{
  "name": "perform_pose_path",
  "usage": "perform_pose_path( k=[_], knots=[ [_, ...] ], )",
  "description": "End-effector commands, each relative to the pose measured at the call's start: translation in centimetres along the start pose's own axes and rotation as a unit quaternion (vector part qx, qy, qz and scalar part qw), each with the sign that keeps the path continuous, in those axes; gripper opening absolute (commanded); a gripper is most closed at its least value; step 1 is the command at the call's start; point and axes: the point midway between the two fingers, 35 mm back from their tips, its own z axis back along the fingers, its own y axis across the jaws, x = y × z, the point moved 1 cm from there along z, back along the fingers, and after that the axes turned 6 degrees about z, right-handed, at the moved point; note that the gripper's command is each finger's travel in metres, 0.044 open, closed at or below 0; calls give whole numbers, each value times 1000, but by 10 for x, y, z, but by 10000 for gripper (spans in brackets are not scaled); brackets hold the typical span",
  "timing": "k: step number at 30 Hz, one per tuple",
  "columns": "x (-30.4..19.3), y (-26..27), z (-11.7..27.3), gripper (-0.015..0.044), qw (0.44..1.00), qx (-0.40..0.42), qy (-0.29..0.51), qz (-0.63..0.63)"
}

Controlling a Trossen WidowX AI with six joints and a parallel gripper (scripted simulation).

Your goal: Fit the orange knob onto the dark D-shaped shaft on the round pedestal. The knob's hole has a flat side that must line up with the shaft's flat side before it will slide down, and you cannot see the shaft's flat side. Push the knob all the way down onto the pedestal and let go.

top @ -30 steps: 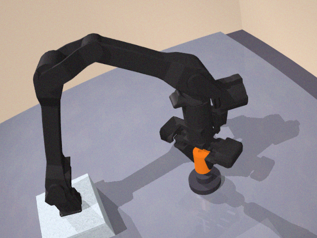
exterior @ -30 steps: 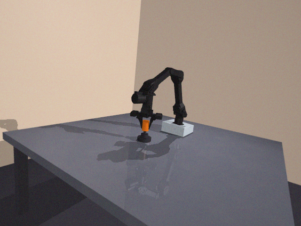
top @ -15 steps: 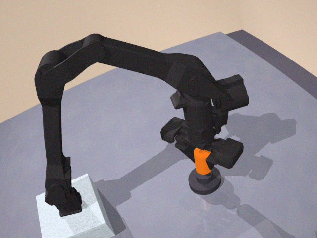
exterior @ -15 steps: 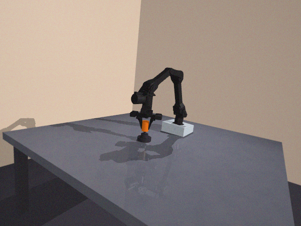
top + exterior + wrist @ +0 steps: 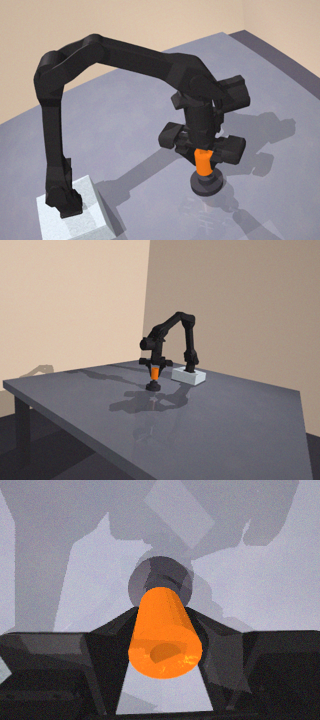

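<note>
The orange knob is upright above the round pedestal. My gripper is shut on the knob, one finger on each side. In the exterior view a short length of the dark shaft shows between the knob's lower end and the pedestal's raised middle. The knob is not down on the pedestal. Whether the shaft's tip is inside the hole is hidden. The wrist view shows the hole in the knob's top; the shaft's flat side cannot be seen.
The arm's pale base block stands on the table, to the left in the top view and behind right in the exterior view. Arm shadows fall around the pedestal.
</note>
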Motion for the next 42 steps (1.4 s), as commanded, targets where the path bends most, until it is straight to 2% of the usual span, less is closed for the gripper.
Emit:
perform_pose_path(
  k=[1,17,24,42],
  knots=[
    [-1,1,3,0,1000,-5,-1,8],
    [0,-1,2,0,1000,-5,-1,13],
    [1,-3,4,0,994,-5,-1,113],
    [2,-4,-1,0,994,-5,-1,113]
  ],
)
